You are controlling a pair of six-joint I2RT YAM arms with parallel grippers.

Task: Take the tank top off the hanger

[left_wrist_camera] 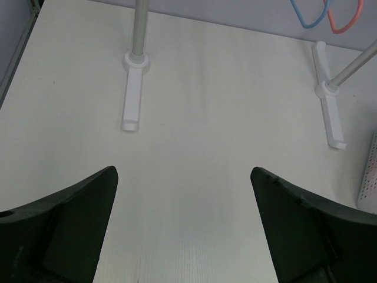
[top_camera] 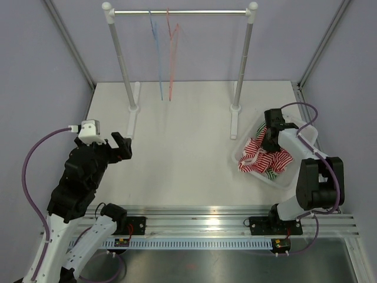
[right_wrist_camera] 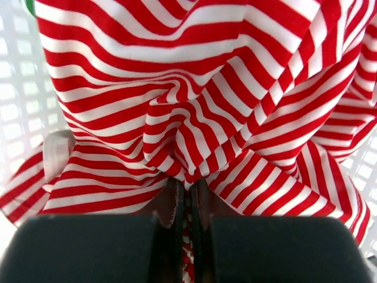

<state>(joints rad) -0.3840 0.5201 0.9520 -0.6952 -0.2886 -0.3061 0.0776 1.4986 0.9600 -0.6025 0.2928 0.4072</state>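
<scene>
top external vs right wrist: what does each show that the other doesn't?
Only top external: the garment rack, the blue hanger and red hanger, both bare, and the open left pincer.
Only right wrist: the grip itself, with the right pincer closed on a fold of fabric.
Both: the red-and-white striped tank top bunched in the white mesh basket.

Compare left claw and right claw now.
Left claw is open and empty; right claw is shut on the striped tank top. Left claw hovers over the table; right claw is down in the white basket. Both are dark two-finger claws.
</scene>
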